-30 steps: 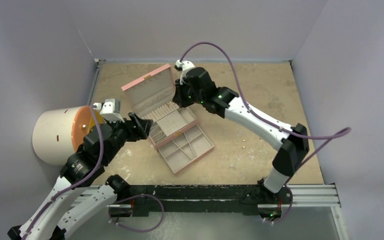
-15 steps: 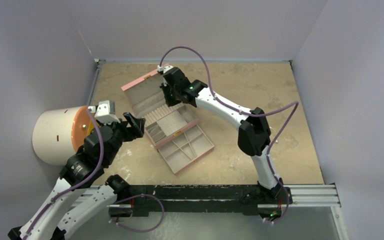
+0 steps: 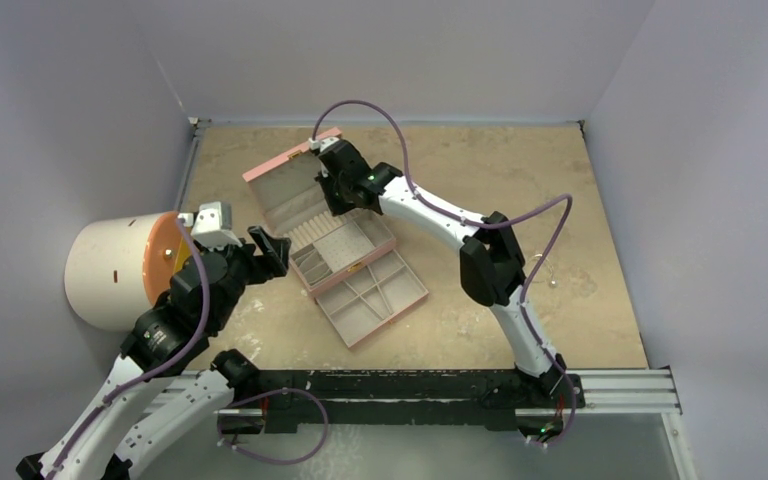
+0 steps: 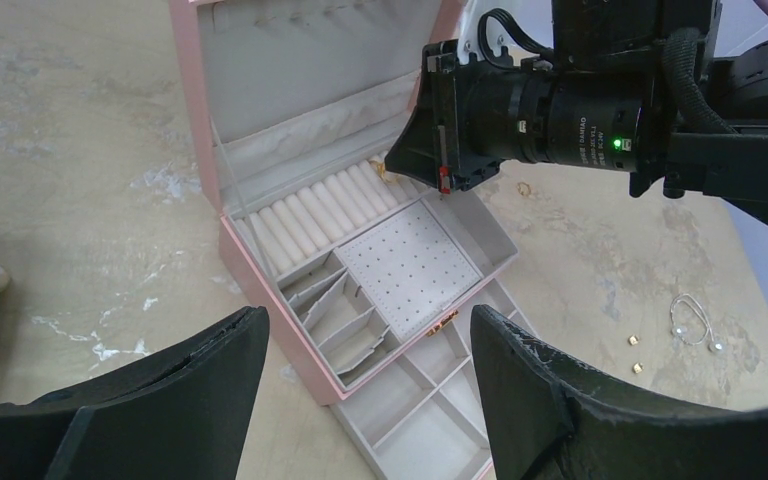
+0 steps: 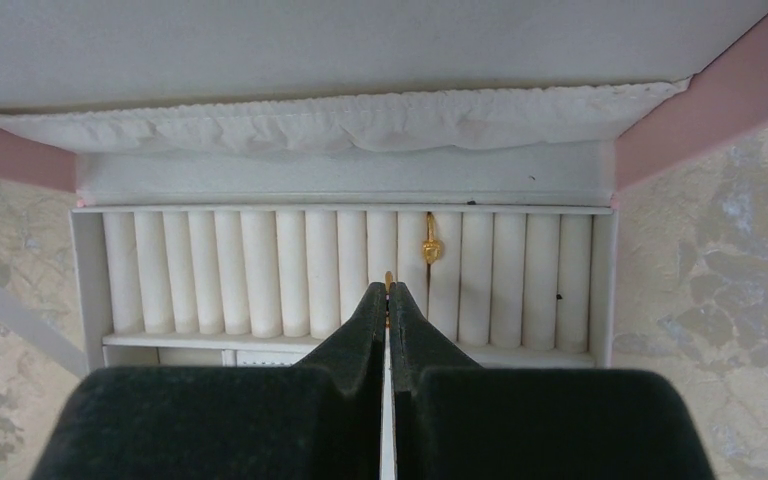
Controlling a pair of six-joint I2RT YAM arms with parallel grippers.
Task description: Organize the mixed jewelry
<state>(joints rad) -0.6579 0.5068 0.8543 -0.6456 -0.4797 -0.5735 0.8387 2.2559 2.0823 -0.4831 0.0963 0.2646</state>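
Gold piece (image 5: 389, 277): nipped between tips of right pincer (image 5: 389, 292), above white rolls (image 5: 260, 270).
Second gold piece (image 5: 429, 245): lodged between rolls, just beside tips.
Left pincer (image 4: 365, 330): spread, near pink box (image 4: 205, 150).

pink box (image 3: 290, 186) open; white cylinder (image 3: 105, 272) left

Box (image 4: 195, 100) pink outside, cream inside. Ring (image 5: 428, 250) in its white rolls (image 5: 260, 270) gold; piece (image 5: 389, 278) in black right gripper (image 5: 389, 295) gold. Table (image 3: 520, 180) mottled beige. Cables (image 3: 355, 102) purple. Drum (image 3: 100, 270), left of frame, white, orange face.
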